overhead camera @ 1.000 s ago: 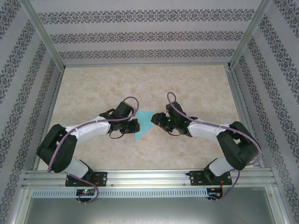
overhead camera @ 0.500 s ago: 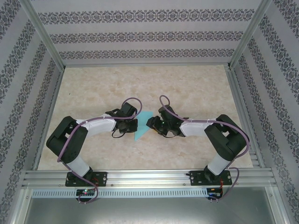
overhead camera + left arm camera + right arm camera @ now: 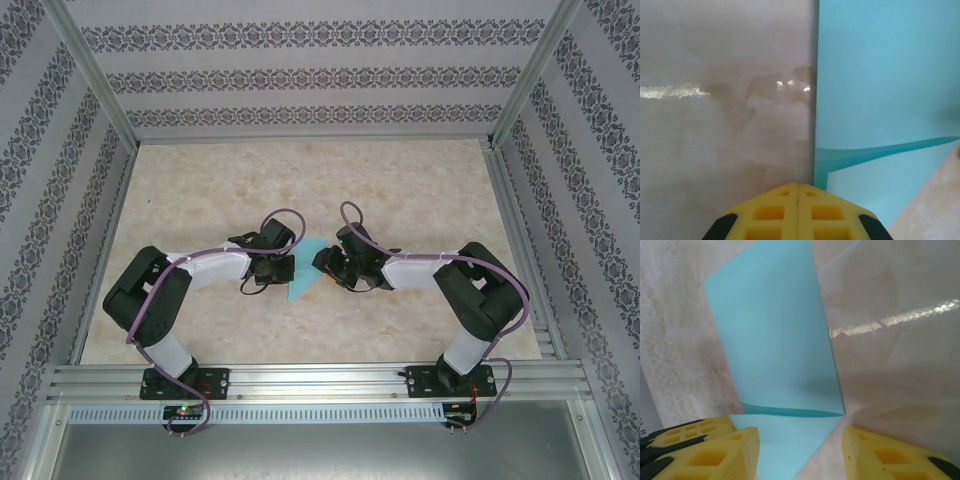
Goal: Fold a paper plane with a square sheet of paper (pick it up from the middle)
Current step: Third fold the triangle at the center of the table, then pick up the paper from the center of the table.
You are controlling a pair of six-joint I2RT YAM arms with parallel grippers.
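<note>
wrist views, unlike overhead, show left jaws closed at the paper [image 3: 880,75] edge, right jaws parted.

The beige marbled table [image 3: 400,190] carries one light-blue paper [image 3: 303,282], creased across. It lies between the left gripper [image 3: 284,268] and the right gripper [image 3: 322,262], just right of the left claw's closed tips and stretching ahead from between the right claw's spread fingers.

Blue paper [image 3: 303,280] partly under left pincer [image 3: 289,268], right pincer [image 3: 322,262]
</note>
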